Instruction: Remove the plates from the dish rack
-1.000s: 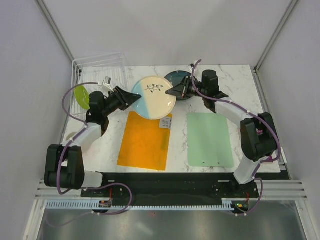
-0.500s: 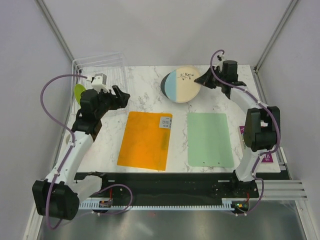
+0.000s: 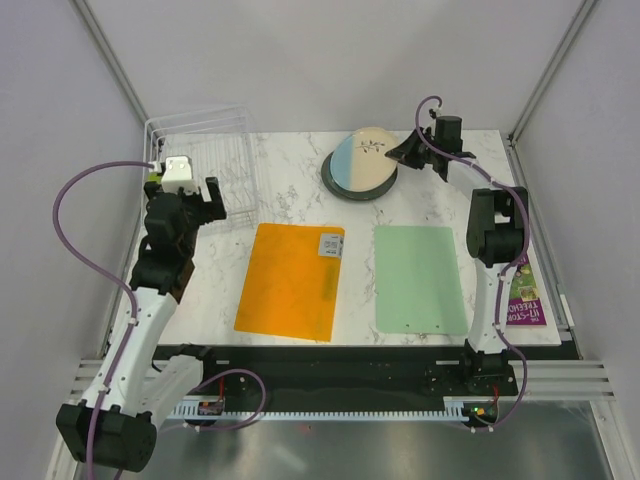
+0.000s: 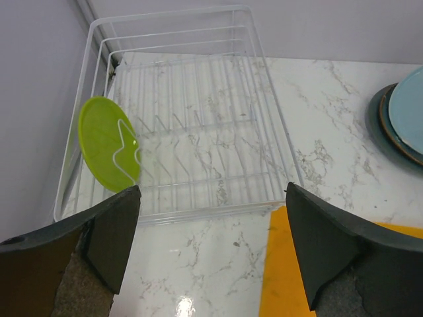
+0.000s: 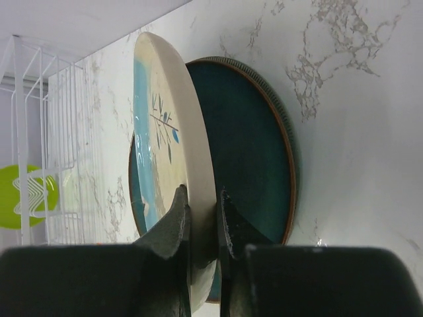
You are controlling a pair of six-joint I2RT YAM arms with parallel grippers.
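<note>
The white wire dish rack (image 3: 215, 130) stands at the back left; a lime green plate (image 4: 109, 142) leans upright in its left side. My left gripper (image 3: 190, 208) hovers over the rack's near edge, open and empty (image 4: 211, 191). At the back right, my right gripper (image 3: 400, 152) is shut on the rim of a cream and pale blue plate (image 3: 365, 160) with a leaf sprig. It holds that plate tilted over a dark blue-grey plate (image 3: 335, 178) lying on the table. In the right wrist view the fingers (image 5: 177, 221) pinch the cream rim (image 5: 198, 165) in front of the dark plate (image 5: 251, 152).
An orange mat (image 3: 290, 280) and a pale green mat (image 3: 420, 278) lie flat on the marble table's near half. A purple and green leaflet (image 3: 520, 295) lies at the right edge. Walls enclose the table on the left, back and right.
The left gripper let go of the cream and blue plate, opened wide and swung left to the rack. The right gripper carried that plate to the back right, over the dark plate.
</note>
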